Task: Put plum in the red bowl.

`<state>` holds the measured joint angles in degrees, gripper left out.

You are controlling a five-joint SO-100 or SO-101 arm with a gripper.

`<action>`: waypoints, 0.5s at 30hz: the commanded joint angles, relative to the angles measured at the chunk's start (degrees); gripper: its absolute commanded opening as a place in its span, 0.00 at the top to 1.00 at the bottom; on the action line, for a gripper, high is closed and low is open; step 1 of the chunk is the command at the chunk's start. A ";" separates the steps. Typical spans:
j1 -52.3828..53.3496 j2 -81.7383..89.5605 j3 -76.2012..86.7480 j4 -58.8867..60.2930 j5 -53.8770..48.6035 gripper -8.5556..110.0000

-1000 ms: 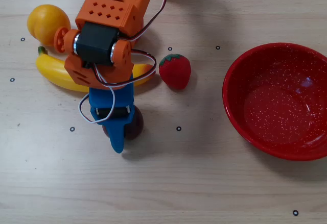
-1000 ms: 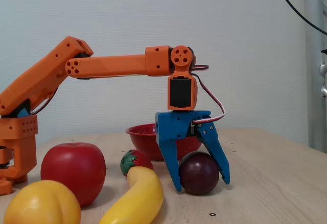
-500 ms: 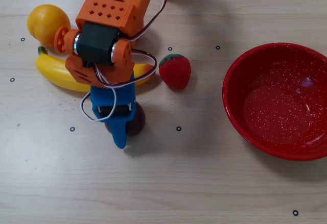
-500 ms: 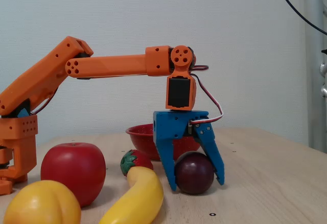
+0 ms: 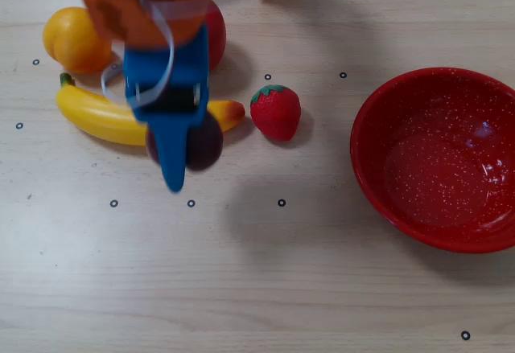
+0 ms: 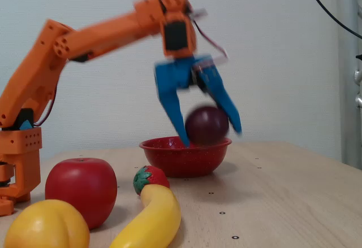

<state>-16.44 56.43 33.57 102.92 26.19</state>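
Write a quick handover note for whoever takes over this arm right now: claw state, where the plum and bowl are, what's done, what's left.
Claw: shut on the plum, held in the air above the table; the picture is motion-blurred.
Bowl: empty, at the right of the overhead view, well away from the claw.
Done: plum grasped and lifted.
Left: carry it across over the bowl, past the strawberry, lower and release.

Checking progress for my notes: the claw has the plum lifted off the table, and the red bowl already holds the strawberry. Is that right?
Not quite. The claw does hold the plum off the table, but the overhead view shows the red bowl empty; the strawberry lies on the table beside the banana.
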 commanded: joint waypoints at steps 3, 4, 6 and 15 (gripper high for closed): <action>2.72 15.03 -0.44 2.02 -2.90 0.93; 3.08 16.79 0.00 2.11 -3.34 0.93; 3.96 20.48 1.05 2.11 -5.54 0.93; 13.97 34.10 10.20 -0.88 -14.15 0.93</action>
<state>-6.50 83.50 45.00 103.01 14.41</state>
